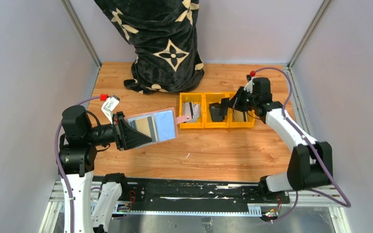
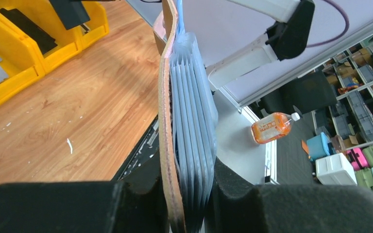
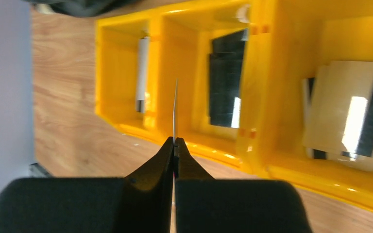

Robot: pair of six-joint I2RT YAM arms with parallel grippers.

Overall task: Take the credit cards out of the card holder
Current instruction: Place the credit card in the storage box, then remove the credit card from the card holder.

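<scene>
Two end effectors, both clamped. The left end effector pinches one edge of the card holder, which hangs above the surface just left of the yellow bin. The clear plastic sleeves are stacked edge-on against the holder's leather side (bare wood lies open beneath and in front). The right end effector is closed on one thin card, seen edge-on, over the bin at about its middle compartment. A gold-tan card with a dark stripe lies in the right compartment.

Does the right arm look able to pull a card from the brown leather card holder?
Probably not yet: the right claw is shut on a thin card over the yellow plastic bin, away from the holder.
</scene>
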